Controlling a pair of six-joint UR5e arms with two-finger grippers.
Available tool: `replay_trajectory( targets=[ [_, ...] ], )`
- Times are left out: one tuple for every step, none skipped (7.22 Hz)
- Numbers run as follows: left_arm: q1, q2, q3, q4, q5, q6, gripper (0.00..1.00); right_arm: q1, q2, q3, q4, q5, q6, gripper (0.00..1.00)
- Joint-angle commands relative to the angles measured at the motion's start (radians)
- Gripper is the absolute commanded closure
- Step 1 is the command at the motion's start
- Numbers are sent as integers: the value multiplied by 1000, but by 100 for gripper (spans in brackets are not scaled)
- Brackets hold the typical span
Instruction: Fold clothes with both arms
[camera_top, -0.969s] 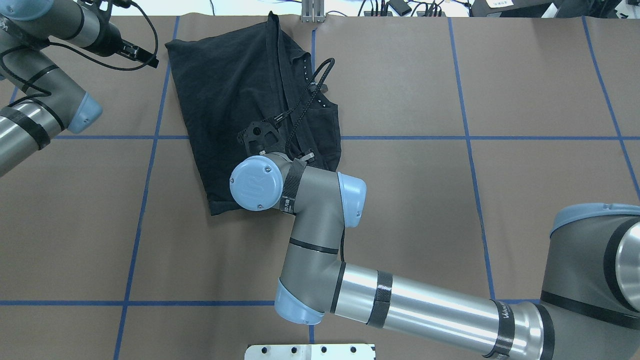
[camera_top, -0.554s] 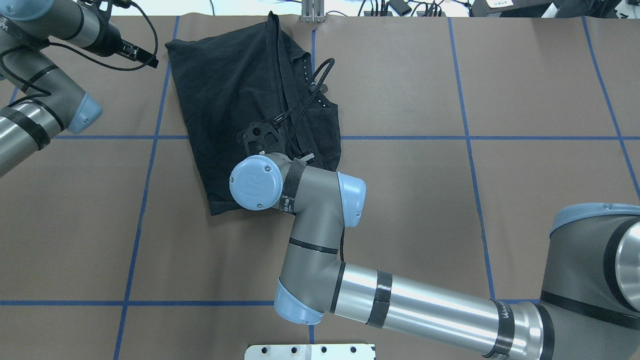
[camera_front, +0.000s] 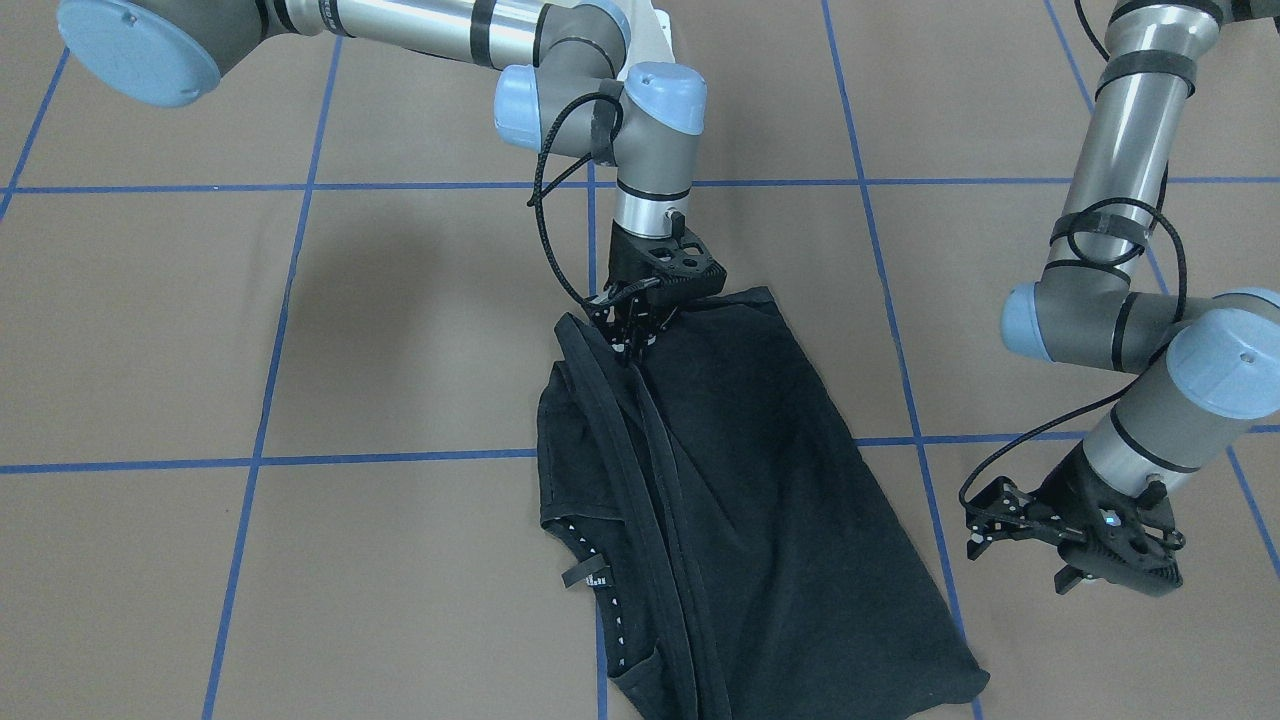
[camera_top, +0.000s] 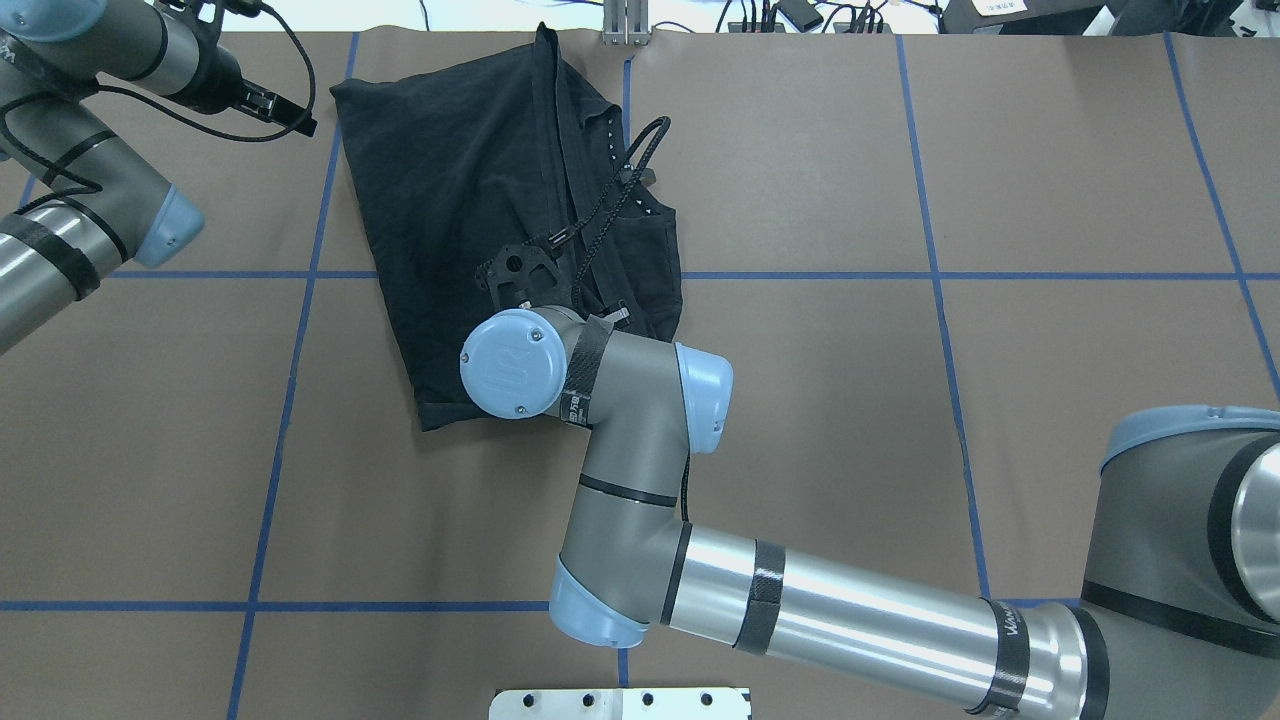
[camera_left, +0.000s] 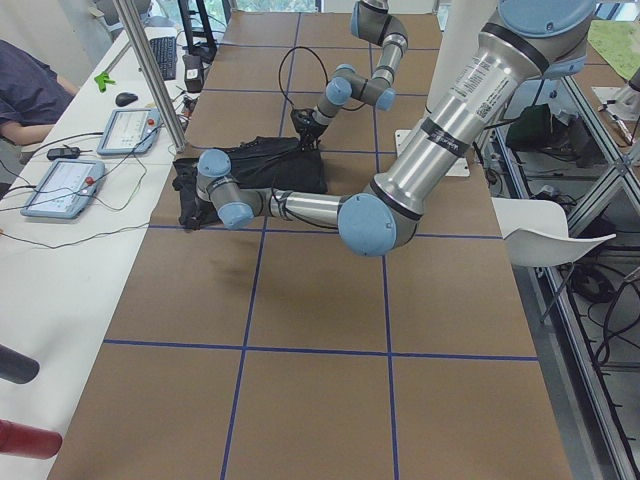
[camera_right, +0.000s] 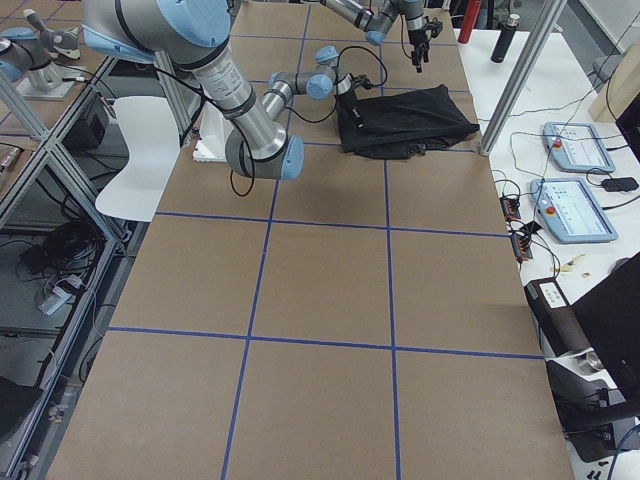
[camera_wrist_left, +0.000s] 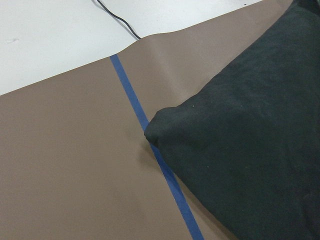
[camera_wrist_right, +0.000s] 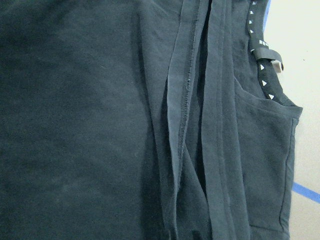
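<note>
Comparing the overhead view with a second ago, nothing has shifted: the shirt (camera_top: 470, 170) lies the same, and neither arm has moved. It sits on the far part of the table (camera_top: 900, 400), left of centre from the robot, already doubled lengthwise into a long strip with its seams bunched along one side. The right gripper (camera_front: 628, 335) is down on the strip's end nearest the robot. Its fingers look slightly apart on the hem there, with the folds running up to them, though black on black makes that hard to read. The left gripper (camera_top: 295, 118) hovers just beside the far corner, not touching the cloth; it is spread wide. I judge this stillness as a pause to secure the grip, with the next fold not yet begun
</note>
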Motion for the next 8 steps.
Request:
replay_trajectory(
  targets=[
    [0, 0, 0, 0, 0, 0, 0, 1, -1, 0, 0, 6, 0, 88],
    [0, 0, 0, 0, 0, 0, 0, 7, 0, 0, 2, 12, 0, 100],
    [0, 0, 0, 0, 0, 0, 0, 18, 0, 7, 2, 35, 0, 100],
    [0, -1, -2, -1, 0, 0, 0, 36, 0, 14, 2, 64, 8, 100],
    [0, -2, -2, 0, 0, 0, 0, 64, -13, 12, 0, 66, 8, 100],
    [0, -2, -2, -1, 0, 0, 0, 81, -42, 17, 2, 66, 8, 100],
    [0, -2, -2, 0, 0, 0, 0, 79, -107, 65, 2, 64, 26, 100],
    [0, -3, -3, 0, 0, -2, 0, 76, -198, 157, 2, 66, 41, 100]
  ],
)
